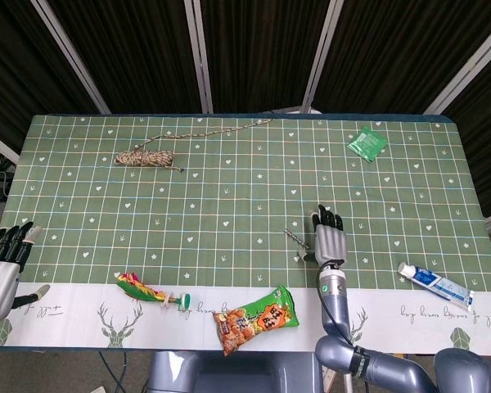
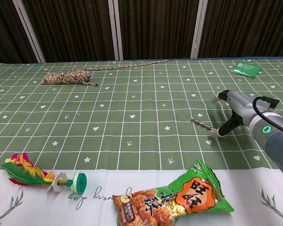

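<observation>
My right hand (image 1: 329,237) hovers palm-down low over the green checked tablecloth (image 1: 229,205), right of centre. In the chest view the right hand (image 2: 233,110) has its fingers stretched out and its thumb tip (image 2: 220,133) down on the cloth. A small twisted metal rod (image 2: 201,124), like a drill bit, lies just left of that thumb, its near end at or against it. The same metal rod (image 1: 295,238) shows in the head view. My left hand (image 1: 2,262) stays at the table's left edge, fingers apart and holding nothing.
A green and orange snack bag (image 2: 172,200) lies on the white front strip, with a feathered toy (image 2: 42,176) to its left. A twine bundle (image 1: 147,158) with a trailing cord sits far left. There is a green packet (image 1: 367,143) far right and a toothpaste tube (image 1: 435,284) near right.
</observation>
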Robot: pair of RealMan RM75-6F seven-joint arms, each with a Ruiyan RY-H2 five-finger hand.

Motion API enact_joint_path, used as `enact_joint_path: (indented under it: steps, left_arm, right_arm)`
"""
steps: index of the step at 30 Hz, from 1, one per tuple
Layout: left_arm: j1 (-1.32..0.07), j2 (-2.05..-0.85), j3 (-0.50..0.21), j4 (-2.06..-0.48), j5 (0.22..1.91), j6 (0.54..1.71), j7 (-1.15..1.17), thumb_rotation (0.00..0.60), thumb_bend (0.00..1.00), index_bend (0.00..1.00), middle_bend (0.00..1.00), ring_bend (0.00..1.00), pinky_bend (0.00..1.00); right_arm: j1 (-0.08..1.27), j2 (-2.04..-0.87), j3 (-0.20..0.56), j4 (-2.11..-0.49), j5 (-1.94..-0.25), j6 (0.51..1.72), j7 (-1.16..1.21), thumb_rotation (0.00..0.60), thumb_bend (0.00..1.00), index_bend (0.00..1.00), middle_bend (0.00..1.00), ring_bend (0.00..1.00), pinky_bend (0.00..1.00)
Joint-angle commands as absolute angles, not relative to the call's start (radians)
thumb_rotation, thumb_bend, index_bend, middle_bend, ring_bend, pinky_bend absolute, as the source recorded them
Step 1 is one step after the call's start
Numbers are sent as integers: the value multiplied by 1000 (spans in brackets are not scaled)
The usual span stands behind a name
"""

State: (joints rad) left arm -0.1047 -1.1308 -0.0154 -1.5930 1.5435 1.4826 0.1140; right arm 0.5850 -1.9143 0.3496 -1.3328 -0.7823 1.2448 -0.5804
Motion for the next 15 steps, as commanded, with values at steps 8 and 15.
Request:
enact_joint_path:
  steps: [8,15]
  left_arm:
    - [-105,-1128,-14,-1595,1541,1479,105,600,55,0,0,0,0]
    - [-107,-1125,-14,-1598,1537,1471,101,600,55,0,0,0,0]
  right_arm:
    - [603,-1951,368,-1289,-787,1269,-594,600,171,394,28,0,0]
    - [592,-1951,376,-1281,-766,1276,-600,600,193,410,34,0,0]
